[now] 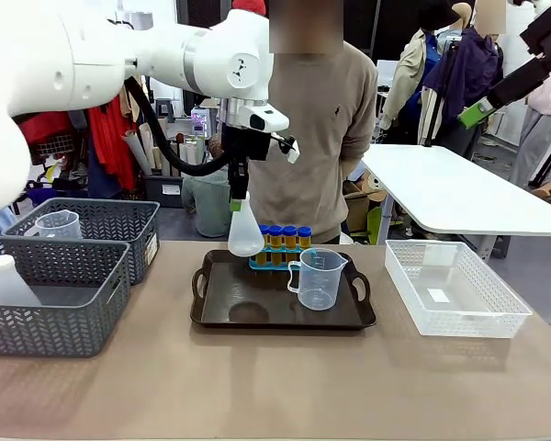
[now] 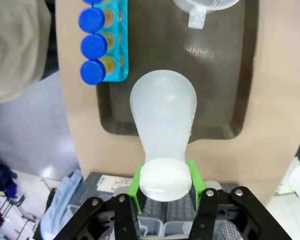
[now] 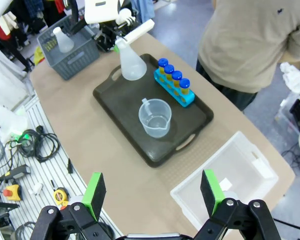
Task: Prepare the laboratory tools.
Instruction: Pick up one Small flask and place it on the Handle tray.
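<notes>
The left gripper (image 2: pixel 163 186) has its green pads pressed on the neck of the translucent white conical flask (image 1: pixel 245 231) and holds it upright in the air above the left part of the dark tray (image 1: pixel 222 317) – no label or writing on the flask can be read, and the white tag on the grey basket (image 1: pixel 119 220) is too small to read. On the tray, the blue rack with four yellow blue-capped tubes (image 1: pixel 282 237) stands at the far edge and the clear handled measuring beaker (image 1: pixel 318 278) right of the middle, so the tray's left half is bare under the flask. The right gripper (image 3: pixel 155 192) hangs high on the right side with its jaws wide apart and nothing between them – a white mesh basket (image 1: pixel 455 289) sits at the right, apart from the tray.
</notes>
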You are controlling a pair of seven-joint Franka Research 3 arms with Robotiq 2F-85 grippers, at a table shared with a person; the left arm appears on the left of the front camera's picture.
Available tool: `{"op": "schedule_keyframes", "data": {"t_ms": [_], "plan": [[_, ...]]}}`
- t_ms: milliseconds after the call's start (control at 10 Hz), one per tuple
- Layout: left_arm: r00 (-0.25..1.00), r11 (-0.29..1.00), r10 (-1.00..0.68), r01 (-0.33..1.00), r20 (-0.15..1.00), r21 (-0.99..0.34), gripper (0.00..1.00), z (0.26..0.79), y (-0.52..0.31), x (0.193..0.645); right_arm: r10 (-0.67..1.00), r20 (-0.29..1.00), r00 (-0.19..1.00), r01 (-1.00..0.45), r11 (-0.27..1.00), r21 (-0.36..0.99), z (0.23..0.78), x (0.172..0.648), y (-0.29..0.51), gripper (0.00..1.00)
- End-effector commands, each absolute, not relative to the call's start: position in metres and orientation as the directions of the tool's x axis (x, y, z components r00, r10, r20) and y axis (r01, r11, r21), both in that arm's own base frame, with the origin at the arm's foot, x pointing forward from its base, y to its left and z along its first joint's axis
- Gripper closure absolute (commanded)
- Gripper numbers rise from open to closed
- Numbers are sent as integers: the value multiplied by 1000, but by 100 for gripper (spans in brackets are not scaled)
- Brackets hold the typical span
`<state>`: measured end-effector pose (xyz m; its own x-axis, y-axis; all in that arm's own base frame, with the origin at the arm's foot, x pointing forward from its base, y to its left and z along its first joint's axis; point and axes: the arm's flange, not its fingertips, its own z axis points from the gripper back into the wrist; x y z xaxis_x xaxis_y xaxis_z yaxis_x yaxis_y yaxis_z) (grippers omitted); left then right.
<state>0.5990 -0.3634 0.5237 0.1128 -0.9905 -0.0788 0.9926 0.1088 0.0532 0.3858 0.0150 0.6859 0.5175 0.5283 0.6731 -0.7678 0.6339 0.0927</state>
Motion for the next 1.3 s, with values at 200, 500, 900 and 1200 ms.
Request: {"op": "schedule_keyframes", "data": {"t_ms": [200,500,900,1200], "plan": [[100,97,-992,994,-82,40,100,515,-368,599,519,678,521,-766,634,103,687,386,16,0],[98,96,-992,995,-85,29,100,508,-370,599,519,678,521,-766,634,103,687,386,16,0],[29,36,-993,998,-119,-53,100,466,-383,610,519,678,521,-766,634,103,687,386,16,0],[11,25,-991,994,-137,-105,100,449,-393,610,519,678,521,-766,634,103,687,386,16,0]]}}
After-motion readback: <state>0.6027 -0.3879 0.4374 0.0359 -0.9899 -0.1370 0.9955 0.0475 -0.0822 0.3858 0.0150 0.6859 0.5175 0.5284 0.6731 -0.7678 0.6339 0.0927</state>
